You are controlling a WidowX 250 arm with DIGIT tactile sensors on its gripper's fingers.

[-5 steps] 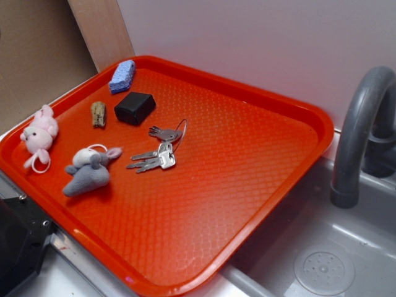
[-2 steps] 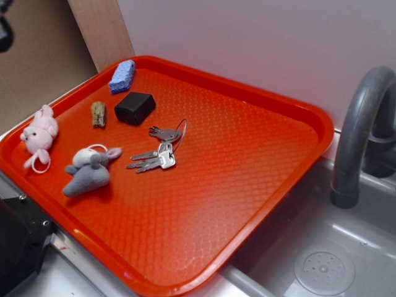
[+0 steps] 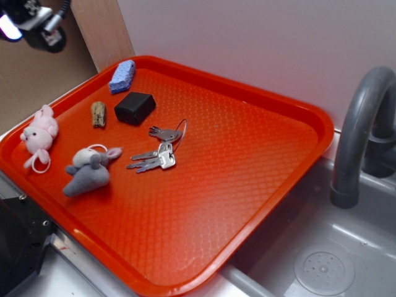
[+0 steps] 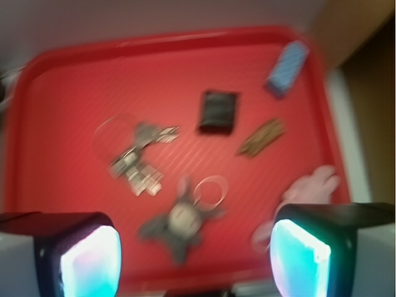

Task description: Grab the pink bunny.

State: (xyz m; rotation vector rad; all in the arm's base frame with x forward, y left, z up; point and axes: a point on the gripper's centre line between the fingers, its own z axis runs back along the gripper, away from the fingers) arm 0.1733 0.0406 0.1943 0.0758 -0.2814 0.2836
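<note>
Although several objects lie on the red tray point(image 3: 260, 161), none shows a brand, label or any writing that can be read, and the wrist view is too blurred to reveal any. The pink bunny point(image 3: 39, 134) is a small pale-pink plush with two short ears, a whitish face and a thin white loop trailing from its lower end; it lies at the tray's left edge, just beside the rim, apart from everything else. In the wrist view the bunny point(image 4: 309, 189) appears as a pink smear partly hidden behind one fingertip. Near it on the tray rest a grey plush mouse point(image 3: 90, 170) (pink-eared, with its own white ring), a bunch of keys point(image 3: 158, 154), a black box point(image 3: 134, 107), a small brown piece point(image 3: 98, 114) and a blue sponge point(image 3: 122, 76). The gripper point(image 4: 195, 263) hangs high above the tray, its two fingers point(image 4: 90, 260) spread wide apart and holding nothing. A grey faucet point(image 3: 362, 130) stands over the sink point(image 3: 322, 260) to the right.
</note>
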